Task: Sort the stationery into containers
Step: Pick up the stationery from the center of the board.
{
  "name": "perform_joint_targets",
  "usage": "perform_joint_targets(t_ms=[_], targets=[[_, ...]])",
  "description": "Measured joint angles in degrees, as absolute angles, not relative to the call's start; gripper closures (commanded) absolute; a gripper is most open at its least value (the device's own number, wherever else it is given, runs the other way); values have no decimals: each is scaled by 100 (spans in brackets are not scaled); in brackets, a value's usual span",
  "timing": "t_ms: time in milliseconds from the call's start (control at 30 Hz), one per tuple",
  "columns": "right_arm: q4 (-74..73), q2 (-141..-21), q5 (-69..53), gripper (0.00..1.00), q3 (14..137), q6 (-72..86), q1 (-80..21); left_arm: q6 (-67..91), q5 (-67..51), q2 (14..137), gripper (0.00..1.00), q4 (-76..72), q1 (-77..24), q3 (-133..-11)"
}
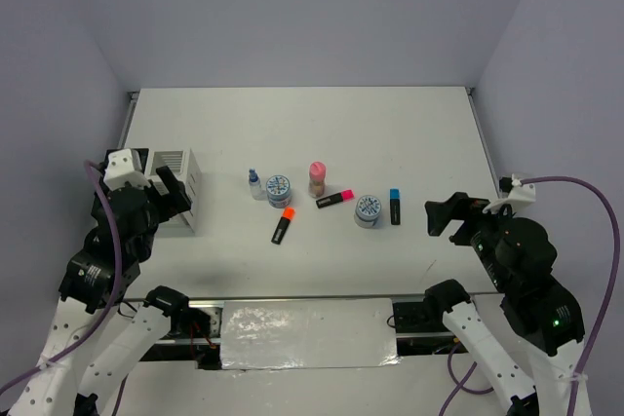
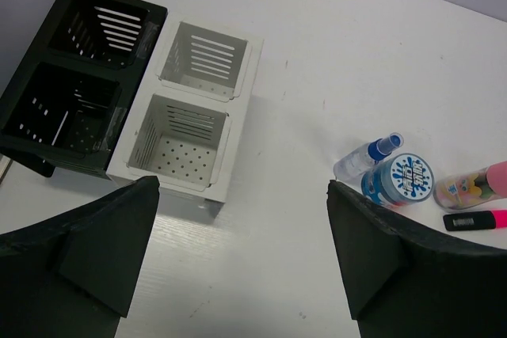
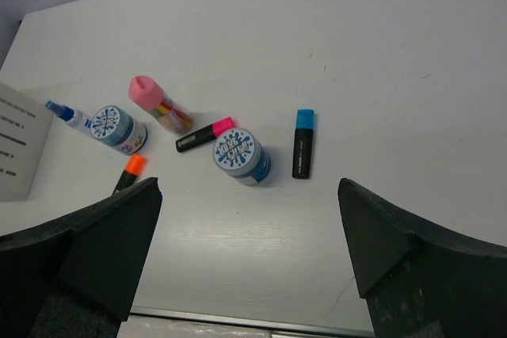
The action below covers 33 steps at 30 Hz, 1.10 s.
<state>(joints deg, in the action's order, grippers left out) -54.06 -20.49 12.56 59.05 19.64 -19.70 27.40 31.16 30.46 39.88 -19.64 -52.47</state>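
Note:
The stationery lies mid-table: a tiny blue-capped bottle (image 1: 254,182), a blue-white tin (image 1: 279,186), a pink glitter jar (image 1: 318,178), a pink-capped highlighter (image 1: 333,200), an orange-capped highlighter (image 1: 283,225), a second tin (image 1: 368,209) and a blue-capped highlighter (image 1: 395,207). The white slotted box (image 1: 192,192) stands at the left, the black pen holder (image 2: 79,62) beside it; both look empty. My left gripper (image 1: 171,192) is open above the white box (image 2: 236,132). My right gripper (image 1: 444,213) is open right of the blue highlighter (image 3: 303,144), above bare table near the second tin (image 3: 238,156).
The table's near edge with a metal rail (image 1: 302,304) runs in front of the items. Walls close the table at the back and both sides.

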Motion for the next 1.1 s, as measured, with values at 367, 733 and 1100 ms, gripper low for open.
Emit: perform_joint_targets(t_ms=[367, 733, 1100], targets=[[-5408, -1813, 1227, 0, 5887, 1964, -1970, 2891, 3205, 2921, 1, 3983, -1949, -5065], [-5258, -1822, 576, 0, 5325, 1979, -1970, 3065, 1817, 3402, 1, 3249, -1927, -5004], [-5011, -1922, -318, 0, 5024, 2003, -1970, 3483, 1922, 6785, 4, 2091, -3030, -5347]])
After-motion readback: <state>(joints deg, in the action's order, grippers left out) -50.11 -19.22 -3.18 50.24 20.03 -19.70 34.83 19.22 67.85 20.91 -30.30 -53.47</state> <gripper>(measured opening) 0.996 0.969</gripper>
